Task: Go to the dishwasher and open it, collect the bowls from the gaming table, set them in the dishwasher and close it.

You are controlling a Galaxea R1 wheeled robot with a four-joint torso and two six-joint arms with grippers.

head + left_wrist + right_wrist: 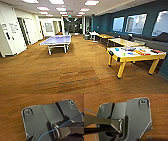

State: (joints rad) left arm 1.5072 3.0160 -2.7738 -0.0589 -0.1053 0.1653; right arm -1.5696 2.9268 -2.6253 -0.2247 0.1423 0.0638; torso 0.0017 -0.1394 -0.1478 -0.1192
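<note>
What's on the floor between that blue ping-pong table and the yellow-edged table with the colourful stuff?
Nothing: the head view shows bare brown carpet between the ping-pong table and the gaming table.

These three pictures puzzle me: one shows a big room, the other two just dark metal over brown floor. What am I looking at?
A wheeled robot with two arms took all three. The room picture comes from a camera high on its head: a yellow-edged gaming table with a white top and small colourful things on it, too blurred to name, plus a blue table-tennis table. The other two come from cameras on its wrists. The dark plate with round fittings is the robot's own base, standing on the brown carpet. Nothing I can see is being held.
</note>
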